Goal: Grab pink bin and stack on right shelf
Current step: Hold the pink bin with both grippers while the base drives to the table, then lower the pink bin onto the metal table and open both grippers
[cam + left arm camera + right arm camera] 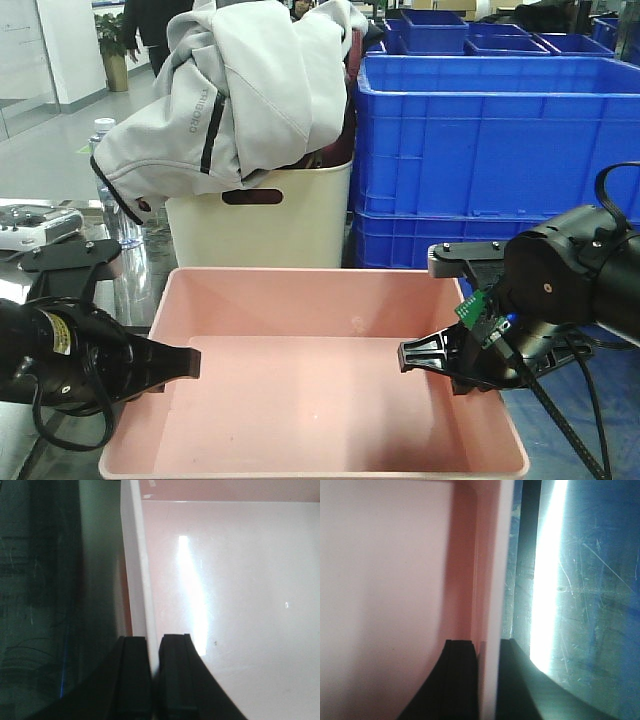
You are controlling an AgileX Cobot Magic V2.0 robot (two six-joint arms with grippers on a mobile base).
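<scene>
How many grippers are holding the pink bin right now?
2. The left gripper clamps the left wall of the pink bin; the right gripper clamps its right wall.

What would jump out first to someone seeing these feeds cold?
The pink bin fills the foreground, empty, with the left gripper clamped on its left wall and the right gripper on its right wall. Behind it stands a cream bin draped with a grey jacket, beside stacked blue crates.

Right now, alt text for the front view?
A pink bin fills the foreground, its side walls clamped by the left gripper and right gripper. Behind it stand a cream bin draped with a grey jacket and stacked blue crates.
</scene>
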